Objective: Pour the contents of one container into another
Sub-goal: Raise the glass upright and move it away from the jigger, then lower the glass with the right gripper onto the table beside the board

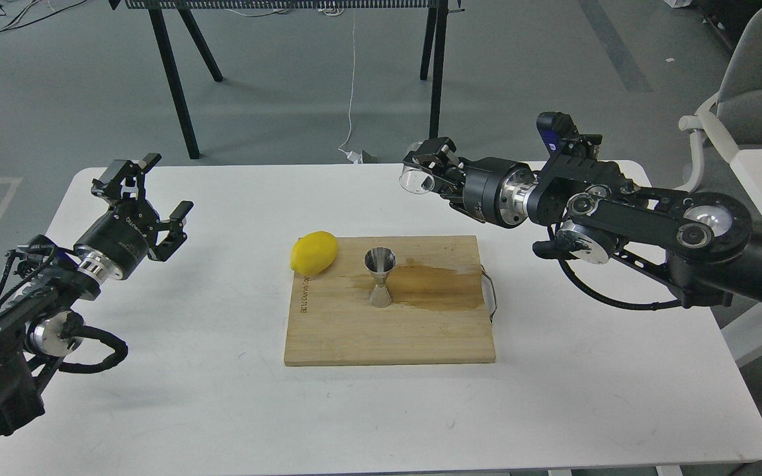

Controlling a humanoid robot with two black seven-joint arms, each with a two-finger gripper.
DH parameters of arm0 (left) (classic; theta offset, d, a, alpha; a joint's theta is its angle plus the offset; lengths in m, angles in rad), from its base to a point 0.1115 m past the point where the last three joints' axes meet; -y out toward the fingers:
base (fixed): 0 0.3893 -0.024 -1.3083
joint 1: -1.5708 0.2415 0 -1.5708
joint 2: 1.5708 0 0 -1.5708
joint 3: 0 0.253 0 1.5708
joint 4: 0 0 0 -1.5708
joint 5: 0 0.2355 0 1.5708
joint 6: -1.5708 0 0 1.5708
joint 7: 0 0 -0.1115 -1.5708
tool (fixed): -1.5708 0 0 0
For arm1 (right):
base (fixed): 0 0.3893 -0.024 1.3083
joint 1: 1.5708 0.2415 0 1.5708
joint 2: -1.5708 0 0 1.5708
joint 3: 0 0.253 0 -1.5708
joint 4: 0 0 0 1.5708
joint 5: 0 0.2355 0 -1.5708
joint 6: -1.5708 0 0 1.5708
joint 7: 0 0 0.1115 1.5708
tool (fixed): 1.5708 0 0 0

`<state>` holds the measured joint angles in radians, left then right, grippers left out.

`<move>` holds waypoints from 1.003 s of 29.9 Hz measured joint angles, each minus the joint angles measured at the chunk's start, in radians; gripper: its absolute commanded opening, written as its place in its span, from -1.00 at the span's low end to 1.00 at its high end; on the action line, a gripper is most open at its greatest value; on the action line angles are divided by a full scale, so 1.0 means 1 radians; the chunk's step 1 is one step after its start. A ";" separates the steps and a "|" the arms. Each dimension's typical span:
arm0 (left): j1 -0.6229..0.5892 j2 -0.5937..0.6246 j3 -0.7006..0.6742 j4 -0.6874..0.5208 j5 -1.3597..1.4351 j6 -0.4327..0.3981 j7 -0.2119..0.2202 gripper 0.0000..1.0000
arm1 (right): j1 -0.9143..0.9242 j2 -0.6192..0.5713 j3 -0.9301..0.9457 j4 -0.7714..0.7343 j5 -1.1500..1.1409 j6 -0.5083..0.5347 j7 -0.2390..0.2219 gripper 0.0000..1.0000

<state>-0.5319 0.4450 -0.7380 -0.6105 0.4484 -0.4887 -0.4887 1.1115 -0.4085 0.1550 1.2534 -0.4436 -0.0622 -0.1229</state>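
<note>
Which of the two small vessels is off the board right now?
The clear glass cup, gripped in the right gripper above the table's far side. The steel jigger stands upright on the wooden board.

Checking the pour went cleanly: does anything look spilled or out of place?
Yes. A dark wet stain spreads across the board right of the jigger, like spilled liquid. The right pincer holds the cup tipped sideways, well away from the jigger.
</note>
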 measured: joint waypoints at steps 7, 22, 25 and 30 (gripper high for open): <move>-0.002 0.002 0.000 0.000 0.001 0.000 0.000 0.99 | -0.185 -0.048 0.213 0.008 0.091 0.034 0.001 -0.18; 0.003 0.002 0.000 0.002 0.000 0.000 0.000 0.99 | -0.770 -0.035 0.825 0.013 0.330 0.201 0.010 -0.18; 0.006 0.000 0.000 0.002 0.000 0.000 0.000 0.99 | -0.859 -0.032 0.896 0.011 0.395 0.241 0.011 -0.18; 0.008 -0.005 0.000 0.002 0.000 0.000 0.000 0.99 | -0.968 -0.030 0.967 0.005 0.499 0.284 0.019 -0.18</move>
<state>-0.5235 0.4396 -0.7378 -0.6083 0.4481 -0.4887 -0.4887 0.1437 -0.4388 1.1223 1.2583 0.0558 0.2217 -0.1043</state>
